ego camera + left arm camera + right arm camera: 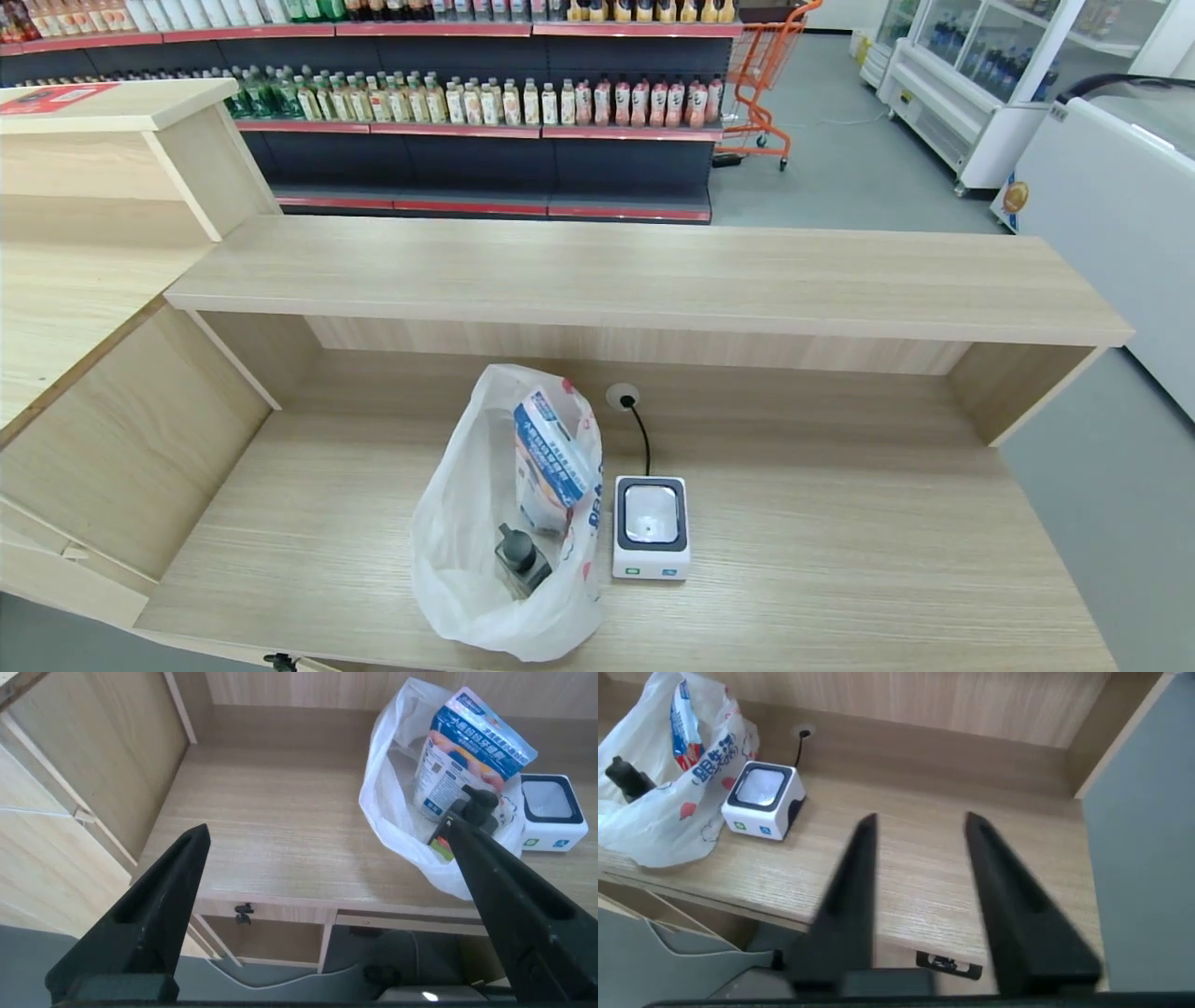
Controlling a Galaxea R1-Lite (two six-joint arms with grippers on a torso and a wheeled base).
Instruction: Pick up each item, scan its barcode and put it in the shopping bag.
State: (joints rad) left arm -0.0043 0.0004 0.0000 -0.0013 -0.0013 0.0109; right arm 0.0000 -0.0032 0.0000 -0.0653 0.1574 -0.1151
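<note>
Trouble is most likely to be caused by the bag (457,551) itself: it is thin, limp plastic, kept in shape only by what has been put in it, and its side is pressed against the scanner (651,527) on the counter (840,560). Two items are seen inside it. A tall pouch (551,457) stands with its top above the rim, on the side next to the scanner, and a bottle (521,560) with a dark cap sits lower down, toward the counter's front edge. The pouch is judged the weak point: if the bag were nudged or tugged, it could be tipped out over the rim or onto the scan window. The film could also be snagged by a fingertip brought in low, and the bag, set near the front edge, could be dragged off. The scanner's cable (642,439) runs close by the bag's far side and could be caught as well. The left gripper (325,831) is held off the counter's front with its jaws spread wide and nothing between them; the right gripper (922,819) is likewise held back, jaws parted and empty. With both items bagged, the task is judged nearly or wholly done, so a needless reach is the main hazard.
</note>
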